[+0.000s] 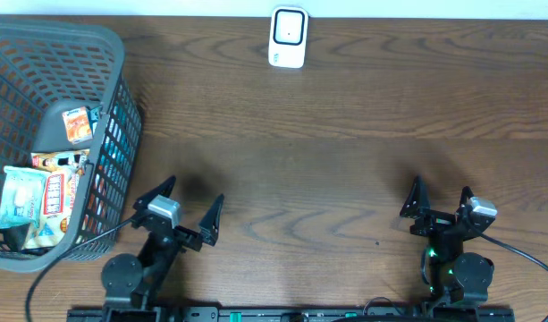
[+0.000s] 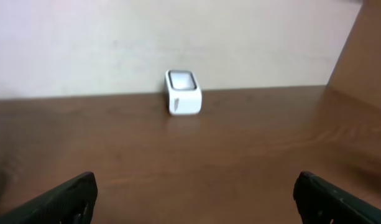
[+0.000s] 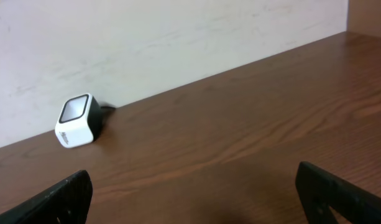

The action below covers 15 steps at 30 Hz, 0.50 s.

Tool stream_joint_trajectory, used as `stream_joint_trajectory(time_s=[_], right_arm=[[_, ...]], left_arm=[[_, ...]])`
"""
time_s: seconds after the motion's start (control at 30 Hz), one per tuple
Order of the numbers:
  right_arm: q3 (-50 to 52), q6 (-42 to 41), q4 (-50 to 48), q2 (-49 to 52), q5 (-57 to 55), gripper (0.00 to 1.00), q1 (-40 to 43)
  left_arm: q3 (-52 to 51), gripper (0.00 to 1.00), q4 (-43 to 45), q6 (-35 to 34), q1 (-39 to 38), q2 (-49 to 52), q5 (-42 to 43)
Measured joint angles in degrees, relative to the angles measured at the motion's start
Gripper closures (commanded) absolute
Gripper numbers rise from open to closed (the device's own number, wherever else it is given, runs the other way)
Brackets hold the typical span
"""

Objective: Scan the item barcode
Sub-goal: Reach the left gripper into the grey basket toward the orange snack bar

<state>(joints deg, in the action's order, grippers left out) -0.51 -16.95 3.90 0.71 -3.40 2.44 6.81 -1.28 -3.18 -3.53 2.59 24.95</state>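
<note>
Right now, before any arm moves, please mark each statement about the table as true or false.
1. The scanner stands at the far edge of the table. True.
2. The packets lie inside the basket. True.
3. The left gripper holds a packet. False: it is open and empty.
4. The basket stands on the robot's right. False: it stands on its left.
5. The right gripper is open. True.

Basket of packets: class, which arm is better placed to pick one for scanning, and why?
Left. The left fingers, open, sit beside the basket holding the packets; the right fingers are far across the table.
</note>
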Motion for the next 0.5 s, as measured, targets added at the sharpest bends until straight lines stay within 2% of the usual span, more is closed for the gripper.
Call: stream_joint_trajectory(time_s=[0.23,0.3,0.5], right_arm=[[0.0,0.0,0.02,-0.02,0.0,0.01,0.0],[0.0,0.02,0.0,-0.04,0.0,0.01,0.0],[0.02,0.02,0.0,-0.02,0.02,0.01,0.0]], left_arm=[[15.21,0.02,-0.17,-0.22,0.0,13.16,0.52],[20.59,0.02,-2.69,-1.36,0.0,18.6,0.59],[45.33,0.02,-21.35,-5.11,0.07,39.23,-1.53]])
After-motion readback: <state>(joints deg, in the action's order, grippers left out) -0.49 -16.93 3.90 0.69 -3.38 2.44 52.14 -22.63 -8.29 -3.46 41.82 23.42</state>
